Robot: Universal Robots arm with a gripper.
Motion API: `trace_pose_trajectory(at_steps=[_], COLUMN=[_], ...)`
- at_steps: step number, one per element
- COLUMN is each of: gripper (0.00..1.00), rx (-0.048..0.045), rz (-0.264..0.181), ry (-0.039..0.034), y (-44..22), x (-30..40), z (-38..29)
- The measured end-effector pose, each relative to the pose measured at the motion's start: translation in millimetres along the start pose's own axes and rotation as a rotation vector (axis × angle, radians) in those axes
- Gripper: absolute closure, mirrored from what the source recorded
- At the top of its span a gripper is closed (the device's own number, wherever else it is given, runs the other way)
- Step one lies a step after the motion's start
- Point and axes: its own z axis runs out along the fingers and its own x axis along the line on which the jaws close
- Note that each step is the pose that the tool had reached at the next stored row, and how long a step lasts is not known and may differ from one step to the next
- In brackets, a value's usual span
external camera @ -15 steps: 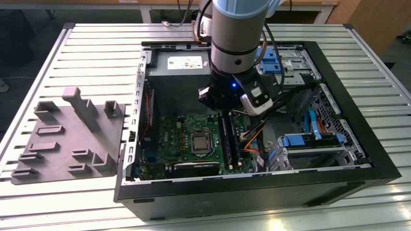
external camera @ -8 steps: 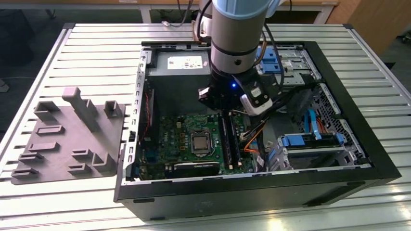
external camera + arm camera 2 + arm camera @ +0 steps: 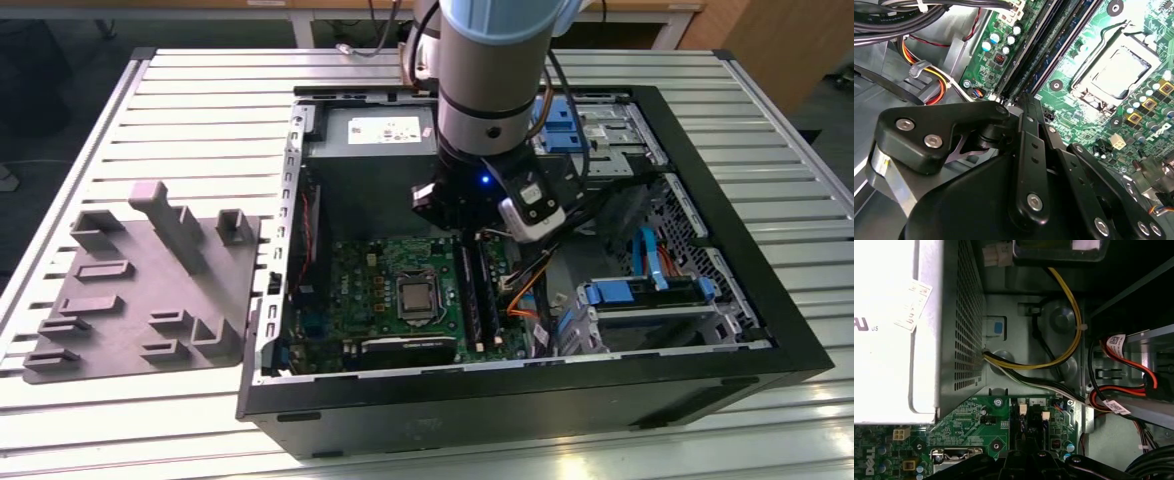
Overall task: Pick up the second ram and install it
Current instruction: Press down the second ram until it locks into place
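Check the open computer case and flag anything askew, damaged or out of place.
Nothing stands out. The gripper sits low over the RAM slots on the motherboard, the cables lie beside the board, and the grey fixture tray rests flat outside the case.

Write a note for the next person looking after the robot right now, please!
Hand: down inside the computer case, at the end of the memory slots on the motherboard. Open or shut: shut.
Second ram: cannot tell whether it sits in a slot or under the hand.
Done: the arm is at the slots.
Left: confirm the ram is seated.
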Motion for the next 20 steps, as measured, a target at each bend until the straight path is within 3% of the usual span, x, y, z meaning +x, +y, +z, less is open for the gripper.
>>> trace_pose_trajectory(at_steps=[20], gripper=[0.89], rx=[-0.0006], rz=[0.000], ry=[-0.0001], y=[-0.2], x=[0.2], z=[3.8])
